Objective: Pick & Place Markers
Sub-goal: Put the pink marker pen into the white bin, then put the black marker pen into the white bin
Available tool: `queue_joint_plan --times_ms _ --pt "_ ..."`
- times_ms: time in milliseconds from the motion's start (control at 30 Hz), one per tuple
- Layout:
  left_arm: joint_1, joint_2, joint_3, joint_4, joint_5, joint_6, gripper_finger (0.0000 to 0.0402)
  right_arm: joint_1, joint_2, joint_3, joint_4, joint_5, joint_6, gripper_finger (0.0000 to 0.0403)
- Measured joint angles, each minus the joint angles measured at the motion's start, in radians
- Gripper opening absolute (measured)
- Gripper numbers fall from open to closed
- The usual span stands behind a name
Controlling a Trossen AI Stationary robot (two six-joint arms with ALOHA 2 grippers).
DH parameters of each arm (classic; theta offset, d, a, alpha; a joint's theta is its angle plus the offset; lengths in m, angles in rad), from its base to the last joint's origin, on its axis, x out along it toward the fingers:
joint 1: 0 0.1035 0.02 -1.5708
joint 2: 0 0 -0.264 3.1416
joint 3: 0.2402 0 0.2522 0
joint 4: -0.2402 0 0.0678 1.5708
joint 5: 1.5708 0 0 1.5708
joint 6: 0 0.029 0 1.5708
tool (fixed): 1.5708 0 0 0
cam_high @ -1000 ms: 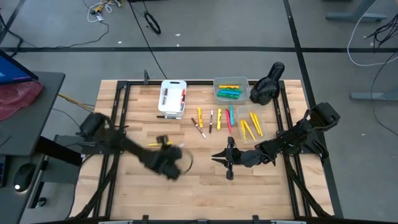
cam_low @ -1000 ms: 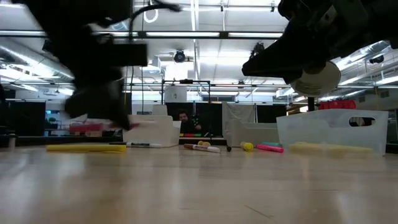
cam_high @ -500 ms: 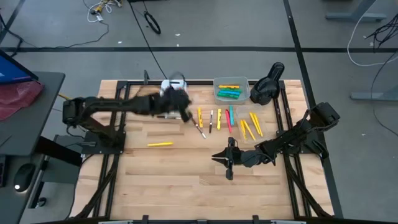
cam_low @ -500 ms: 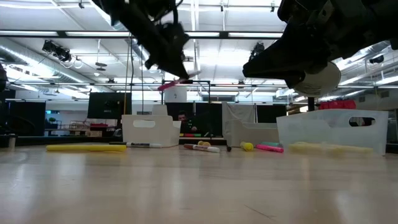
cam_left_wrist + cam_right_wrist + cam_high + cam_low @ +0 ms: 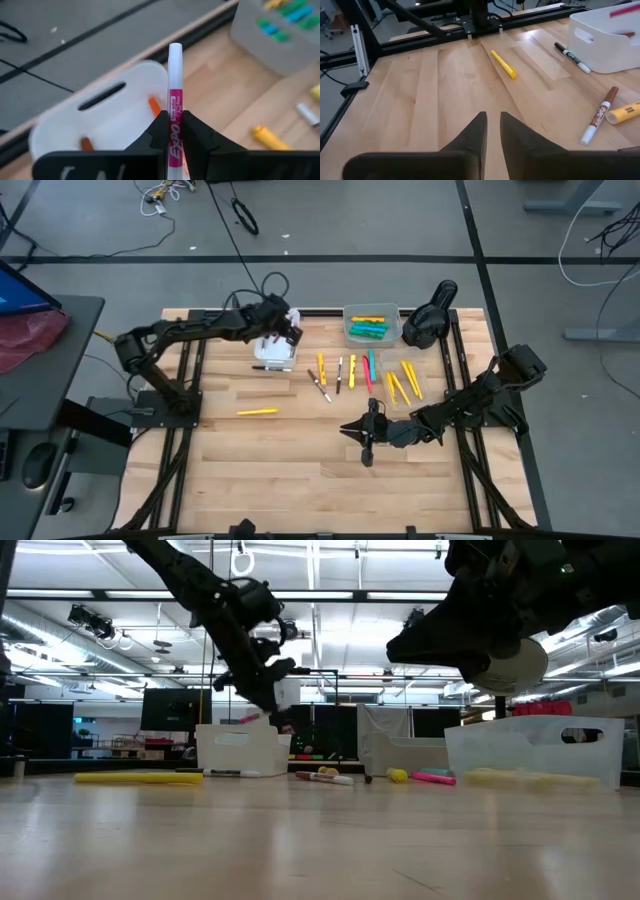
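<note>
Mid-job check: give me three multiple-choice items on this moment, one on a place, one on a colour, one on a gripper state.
1. The left gripper is over:
A. the white bin
B. the grey bin
C. the table's near edge

2. The lone marker on the table's left side is:
A. green
B. yellow
C. red

3. The left gripper is:
A. open
B. shut, empty
C. shut on the pink-labelled marker

A: high view puts it over the white bin.
B: it is yellow.
C: fingers pinch the marker.

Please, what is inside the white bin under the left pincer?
Inside the white bin, the left wrist view shows two orange-red markers. The left pincer and its pink marker cover part of the bin; what lies there cannot be seen.
</note>
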Motion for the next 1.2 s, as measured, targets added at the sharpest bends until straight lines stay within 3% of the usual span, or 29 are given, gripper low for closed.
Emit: queue_joint_plan --times_ms 300,567,767,1000,1200 --pt "-0.002 0.138 0.000 -0.026 -0.001 -0.035 0.0046 0.000 0.000 0.000 0.001 -0.001 0.023 0.0056" --pt "-0.002 0.164 0.000 -0.049 -0.002 -0.034 0.0052 0.000 0.000 0.000 0.002 -0.001 0.023 0.0056" --pt "0.005 0.162 0.000 -0.076 0.075 0.049 0.0096 0.000 0.000 0.000 0.002 -0.001 0.023 0.0056" --pt "0.018 0.069 0.000 -0.183 0.093 0.100 0.0167 -0.002 0.000 0.000 0.002 -0.002 0.026 0.0056" --pt "-0.035 -0.126 0.000 -0.312 0.089 0.139 0.0193 -0.012 0.000 0.000 0.008 -0.002 0.026 0.0056"
